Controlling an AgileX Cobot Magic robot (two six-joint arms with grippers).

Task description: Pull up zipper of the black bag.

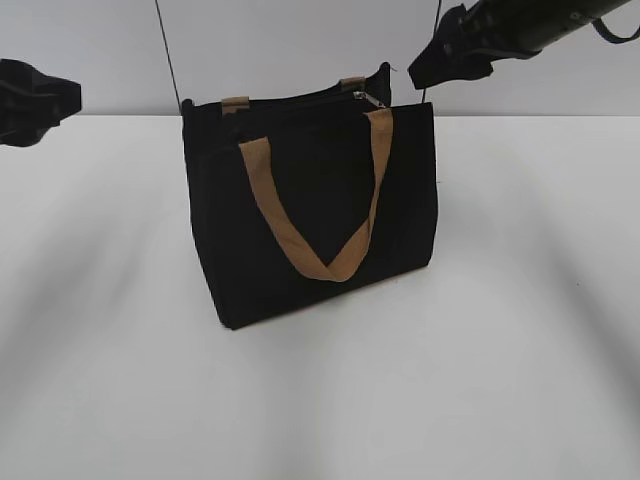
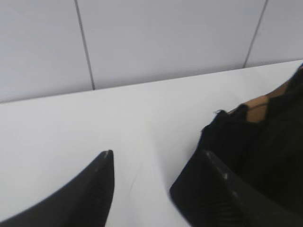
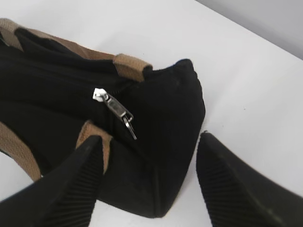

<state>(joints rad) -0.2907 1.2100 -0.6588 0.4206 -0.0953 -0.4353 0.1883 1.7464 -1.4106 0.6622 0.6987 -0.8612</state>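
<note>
- The black bag point(image 1: 315, 215) stands upright on the white table point(image 1: 520, 350), a boxy fabric tote; its near tan handle point(image 1: 320, 215) hangs down the front face in a V.
- A second tan handle point(image 3: 128, 66) shows at the far top edge in the right wrist view.
- The zipper point(image 3: 116, 109) runs along the bag's top; its small silver pull tab lies near one end of the top, tilted down over the fabric. In the exterior view the metal glints at the bag's upper right corner point(image 1: 365, 98).
- The right gripper point(image 3: 151, 161) hovers above that end of the bag, its ribbed fingers point(image 3: 75, 184) spread wide and holding nothing. The pull tab lies between and just ahead of the fingers, not touched by either.
- In the exterior view the right arm point(image 1: 500, 35) hangs above and to the right of the bag's top corner, apart from it.
- The left gripper point(image 2: 158, 158) is partly open and also empty. One finger point(image 2: 94, 189) is over bare table; the other overlaps the bag's end corner point(image 2: 227, 142), though contact cannot be told.
- In the exterior view the left gripper point(image 1: 35, 100) sits well to the left of the bag.
</note>
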